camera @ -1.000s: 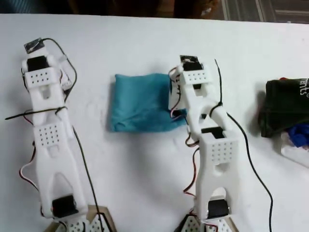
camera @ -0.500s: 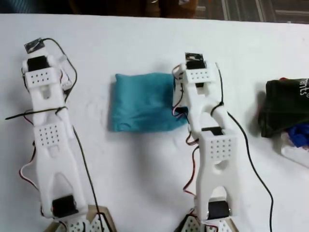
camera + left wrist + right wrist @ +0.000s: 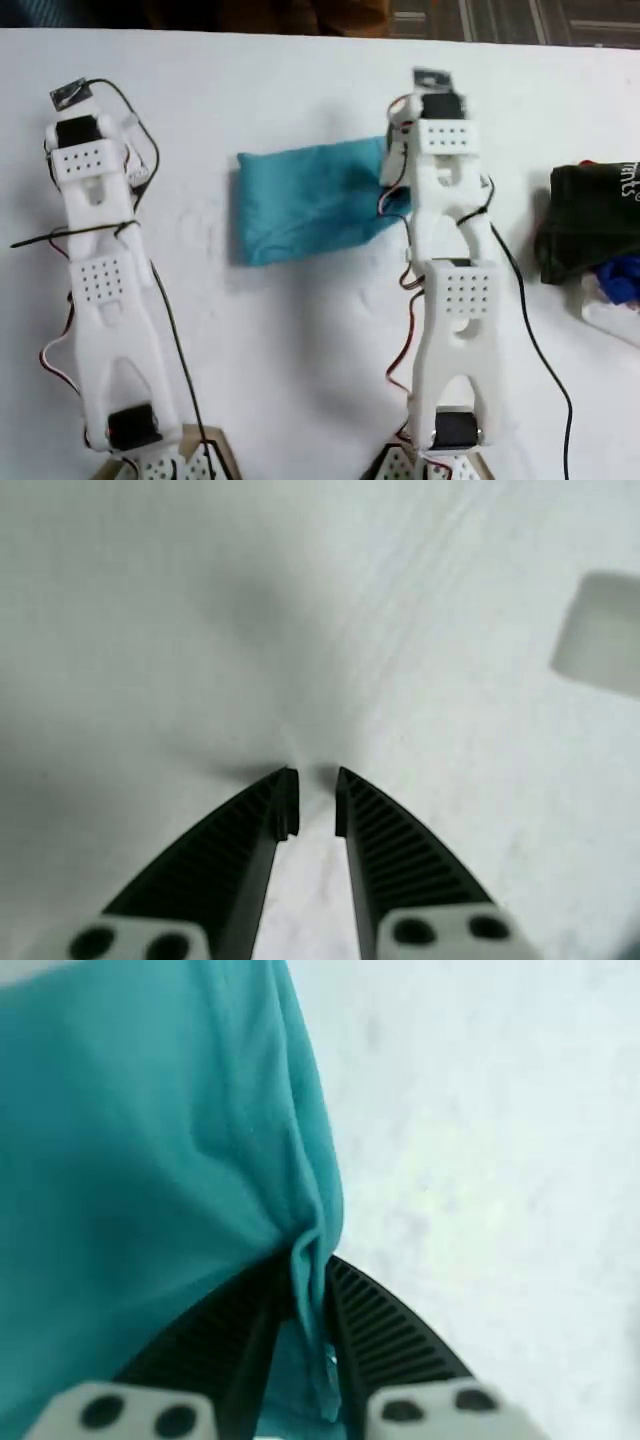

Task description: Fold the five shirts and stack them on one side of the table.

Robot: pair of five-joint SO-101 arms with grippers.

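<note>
Currently the teal shirt (image 3: 300, 205) lies folded into a rough rectangle on the white tabletop (image 3: 300, 360), about midway between the left and right edges and nearer the far edge than the near one. Its long side runs left to right, slightly skewed, with the right end sitting farther back than the left. That right end passes under the wrist of the right arm (image 3: 452, 300), which stretches from its base at the near edge toward the far edge. Right wrist view: right gripper (image 3: 310, 1265) clamped on a bunched fold of the teal fabric, cloth squeezed between the two black ribbed fingers (image 3: 385, 1330) and spreading out past the tips; bare tabletop beside the shirt's hem. Left arm (image 3: 100, 280) lies stretched along the left side of the tabletop, well apart from the teal shirt. Left gripper (image 3: 312, 802) points down at bare white surface, jaws almost together with only a slim gap and nothing between them; a soft shadow sits just past the tips. A pale blurred block (image 3: 600, 645) off to one side, cannot tell what it is. At the right edge of the tabletop, a dark shirt (image 3: 590, 220) bunched in a heap, with a blue cloth (image 3: 620, 275) touching its near side
</note>
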